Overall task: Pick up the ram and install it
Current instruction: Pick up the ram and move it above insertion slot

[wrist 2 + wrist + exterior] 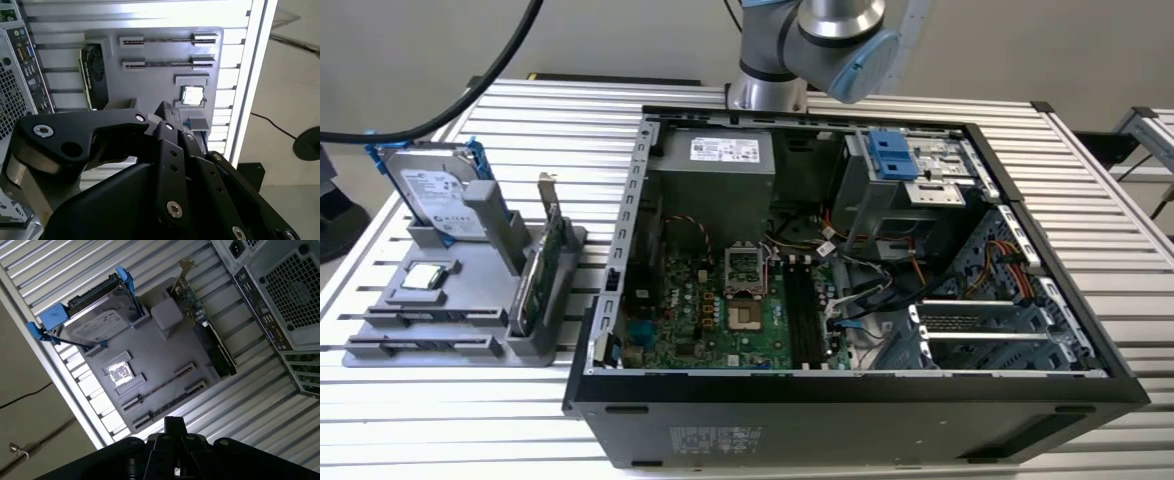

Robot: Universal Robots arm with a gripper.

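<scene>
Two ram sticks lie edge-up in holders along one side of a grey fixture tray (474,292), at the exterior view's left. One ram stick (424,316) (167,63) (158,386) sits just inside the other (420,343) (167,39) (170,403). My black gripper (174,426) (167,111) hangs high above the tray, well apart from both sticks. It is shut with nothing in it. The open computer case (607,400) holds the motherboard, whose dark memory slots (803,312) run beside the processor socket. My arm (834,40) stands behind the case.
On the tray stand a silver hard drive with blue rails (440,195) (95,325), a green expansion card (544,270) (210,340) and a processor chip (424,278) (191,95). The slatted metal table (467,420) ends close beside the tray.
</scene>
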